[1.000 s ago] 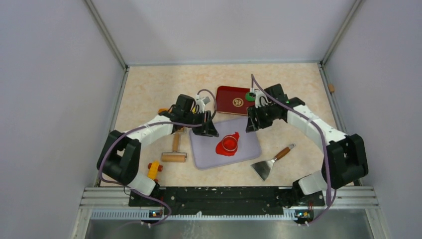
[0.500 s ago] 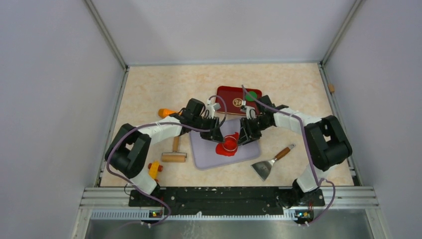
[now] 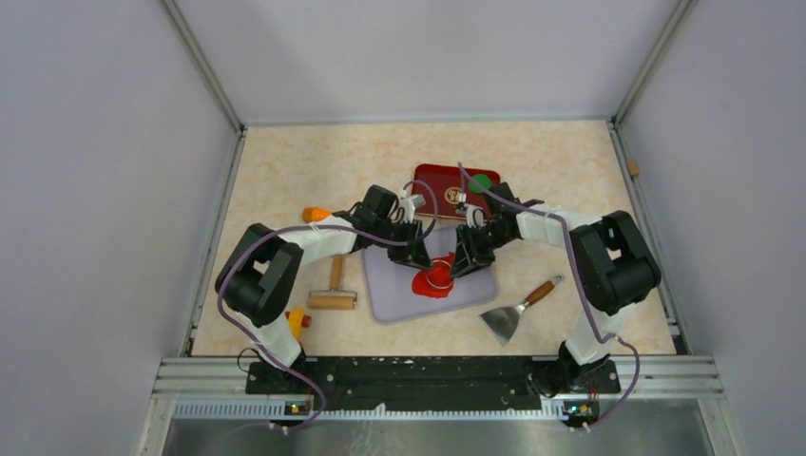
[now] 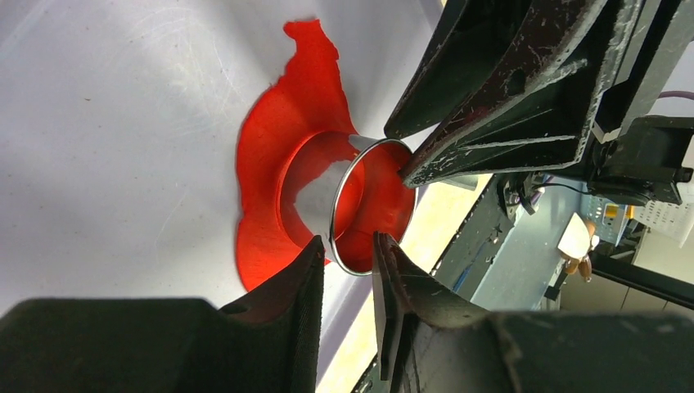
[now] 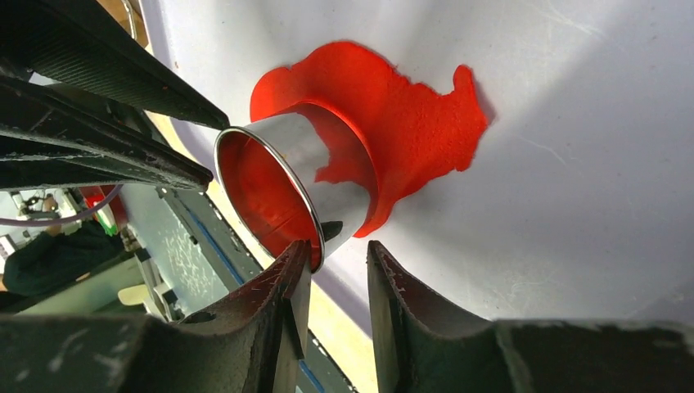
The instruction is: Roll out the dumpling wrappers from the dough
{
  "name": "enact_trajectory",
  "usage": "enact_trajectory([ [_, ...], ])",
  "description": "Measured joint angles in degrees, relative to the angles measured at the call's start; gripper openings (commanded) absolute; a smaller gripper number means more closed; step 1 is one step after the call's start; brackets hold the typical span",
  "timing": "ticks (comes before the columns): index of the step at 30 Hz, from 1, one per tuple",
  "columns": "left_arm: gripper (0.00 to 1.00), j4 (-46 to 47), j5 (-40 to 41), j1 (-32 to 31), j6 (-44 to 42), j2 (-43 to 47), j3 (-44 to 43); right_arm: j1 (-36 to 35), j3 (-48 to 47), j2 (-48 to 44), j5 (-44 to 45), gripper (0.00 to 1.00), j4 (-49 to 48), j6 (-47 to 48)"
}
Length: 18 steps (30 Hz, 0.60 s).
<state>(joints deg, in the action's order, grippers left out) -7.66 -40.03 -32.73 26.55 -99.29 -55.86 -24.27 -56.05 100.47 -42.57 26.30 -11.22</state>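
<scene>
The red dough (image 3: 430,283) lies flattened and ragged on the lilac board (image 3: 390,294). A metal ring cutter (image 3: 438,275) stands in it, with red dough showing inside the ring (image 5: 262,192). No separate round red wrapper shows. My left gripper (image 3: 418,258) is at the ring's left side. In the left wrist view its jaws (image 4: 348,246) stand slightly apart astride the ring's rim (image 4: 340,246), beside the dough (image 4: 266,188). My right gripper (image 3: 463,262) is at the ring's right side. Its jaws (image 5: 340,246) are slightly apart at the ring's wall (image 5: 335,209), over the dough (image 5: 409,123).
A dark red tray (image 3: 439,180) with a green disc (image 3: 481,182) lies behind the board. A wooden rolling pin (image 3: 333,293) lies left of the board, a scraper (image 3: 513,313) to its right. Orange pieces (image 3: 315,214) (image 3: 296,321) lie on the left.
Both grippers have moved inward from the board's far corners to the ring cutter, one on each side. The dough and ring have not shifted.
</scene>
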Motion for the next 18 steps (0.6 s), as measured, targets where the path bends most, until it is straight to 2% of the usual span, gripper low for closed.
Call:
enact_trajectory([
  [11,0.22,-2.36,1.55,0.0,-0.17,-0.44,-0.98,0.0,-0.35,0.09,-0.9,0.32,-0.15,-0.02],
  [15,0.21,-3.98,2.45,0.0,-0.79,-0.44,-1.05,0.0,-0.68,0.09,-0.96,0.28,-0.2,-0.02],
  [18,0.2,-4.46,2.43,0.0,-1.09,-0.44,-1.05,0.0,-0.68,0.09,-1.07,0.21,-0.15,-0.02],
])
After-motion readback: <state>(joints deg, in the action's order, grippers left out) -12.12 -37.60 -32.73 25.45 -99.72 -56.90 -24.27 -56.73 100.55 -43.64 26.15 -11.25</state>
